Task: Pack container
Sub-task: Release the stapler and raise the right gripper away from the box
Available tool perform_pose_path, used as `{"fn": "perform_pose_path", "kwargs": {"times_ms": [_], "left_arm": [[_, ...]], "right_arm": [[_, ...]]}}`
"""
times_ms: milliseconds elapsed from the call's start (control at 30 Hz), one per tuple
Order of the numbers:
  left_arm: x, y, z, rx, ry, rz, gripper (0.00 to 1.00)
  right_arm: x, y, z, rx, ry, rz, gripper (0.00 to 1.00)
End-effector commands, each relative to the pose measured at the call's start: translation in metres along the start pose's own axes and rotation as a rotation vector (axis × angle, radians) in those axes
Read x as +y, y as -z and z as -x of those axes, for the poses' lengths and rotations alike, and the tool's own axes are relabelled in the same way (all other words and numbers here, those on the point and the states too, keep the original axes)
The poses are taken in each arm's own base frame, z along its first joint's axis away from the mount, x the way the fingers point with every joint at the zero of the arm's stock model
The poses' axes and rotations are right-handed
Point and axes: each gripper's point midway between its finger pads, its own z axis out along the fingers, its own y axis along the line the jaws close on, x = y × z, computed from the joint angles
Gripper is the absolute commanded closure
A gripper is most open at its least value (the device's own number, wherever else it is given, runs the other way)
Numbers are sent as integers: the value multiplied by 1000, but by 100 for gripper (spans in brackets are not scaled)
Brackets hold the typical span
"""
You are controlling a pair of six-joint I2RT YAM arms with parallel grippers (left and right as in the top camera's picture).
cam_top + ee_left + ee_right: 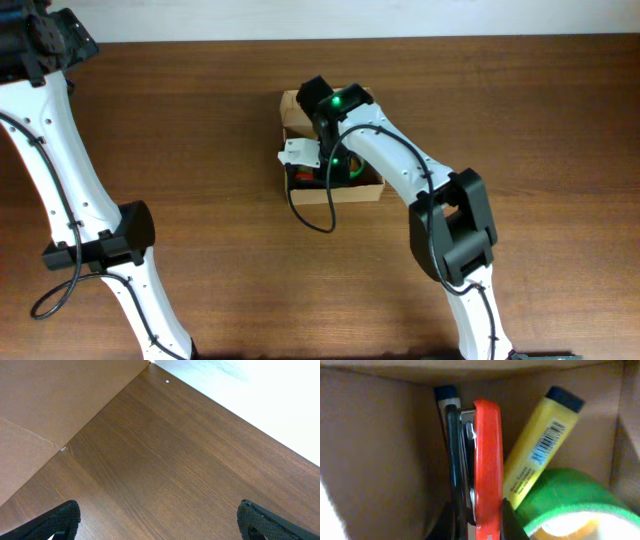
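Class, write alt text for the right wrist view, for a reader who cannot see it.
A red stapler lies on its side inside the cardboard box, the right gripper straddling its near end. A yellow marker leans beside it, next to a green tape roll.

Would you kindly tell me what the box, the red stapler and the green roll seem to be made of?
Box: plain brown cardboard, matte, dull fibrous walls.
Stapler: glossy red shell, plastic or painted metal, with a bright metal strip inside.
Roll: probably paper tape, matte green with a pale core.
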Motion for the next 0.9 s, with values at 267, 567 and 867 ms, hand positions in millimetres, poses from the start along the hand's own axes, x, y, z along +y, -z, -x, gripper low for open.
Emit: {"fn": "perform_pose_path", "kwargs": {"times_ms": [267,567,867], "left_arm": [[9,12,7,-33,2,7,0],[9,12,7,-33,2,7,0],[9,12,7,-33,2,7,0]], "right_arm": [[-21,18,18,-103,-166,-89,41],[-46,139,9,-283,-321,-335,41],[-53,301,-37,-638,-723,-559,39]]}}
